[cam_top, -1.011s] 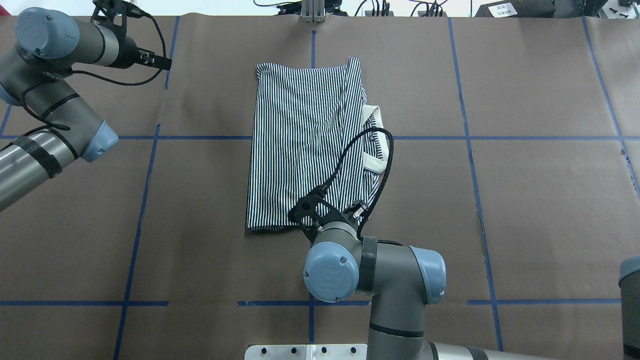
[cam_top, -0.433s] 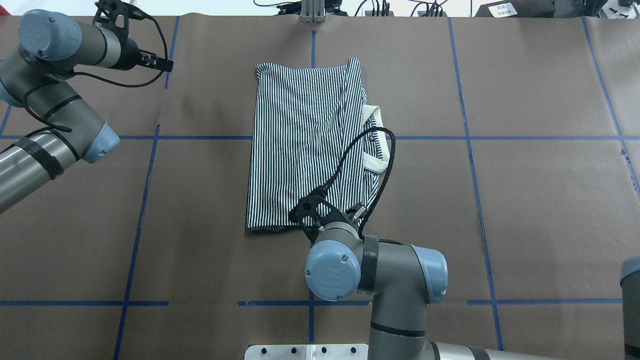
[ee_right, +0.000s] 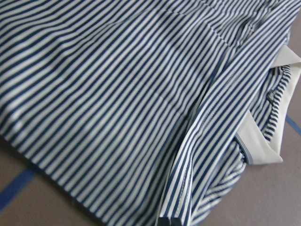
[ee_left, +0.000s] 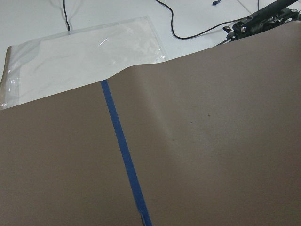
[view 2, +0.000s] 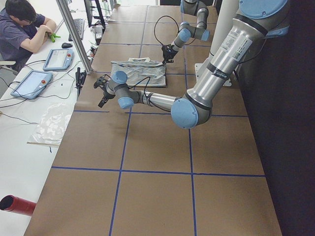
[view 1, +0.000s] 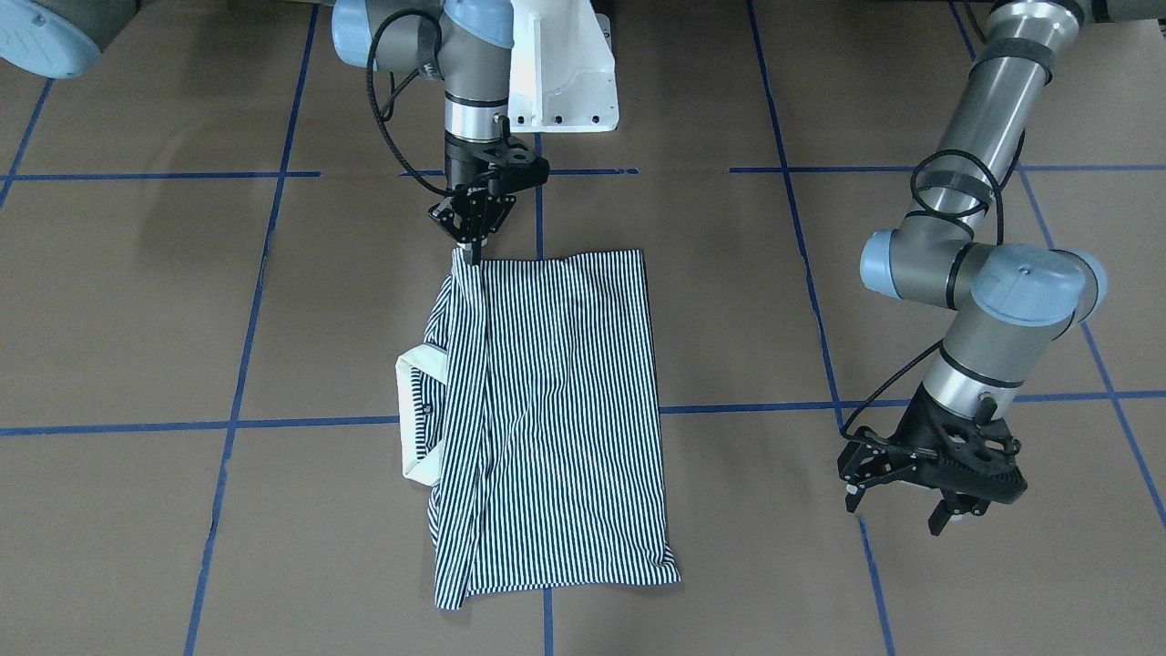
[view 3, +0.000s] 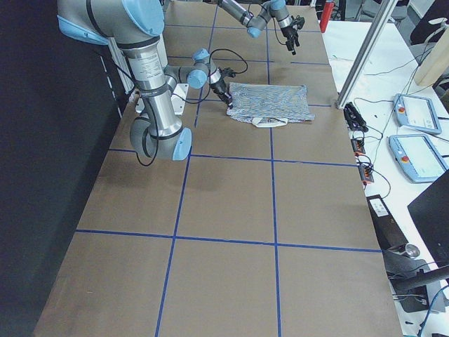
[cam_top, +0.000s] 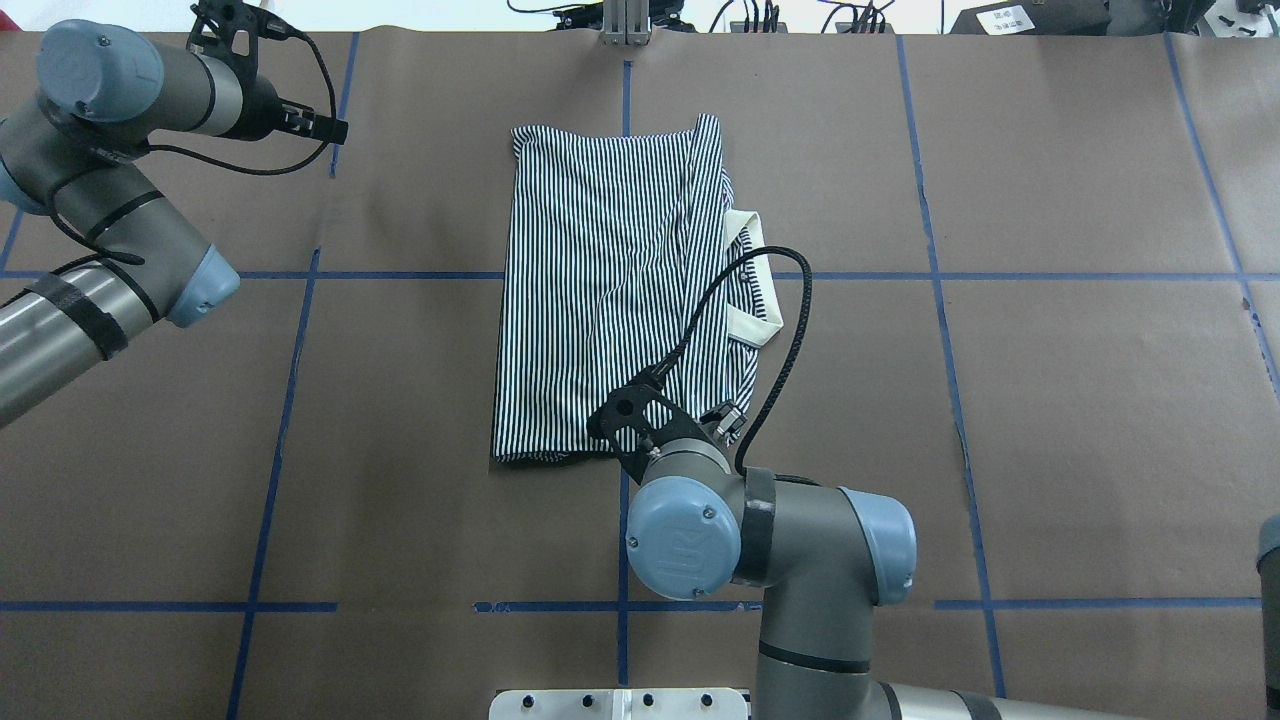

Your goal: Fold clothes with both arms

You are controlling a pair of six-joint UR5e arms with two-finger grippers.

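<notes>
**Polo shirt folded into a long strip; cross folds not yet made**

The shirt (view 1: 556, 410) lies flat on the table (view 1: 820, 592), straight out from the white pedestal base (view 1: 565, 64), sides turned in and the cream collar (view 1: 419, 364) poking from one long edge. I judge the lengthwise folds done and the halving left. Between base and shirt, the right gripper (view 1: 471, 244) has its jaws together at the near corner. The left gripper (view 1: 897, 510) hangs well away from the base with jaws apart.
</notes>
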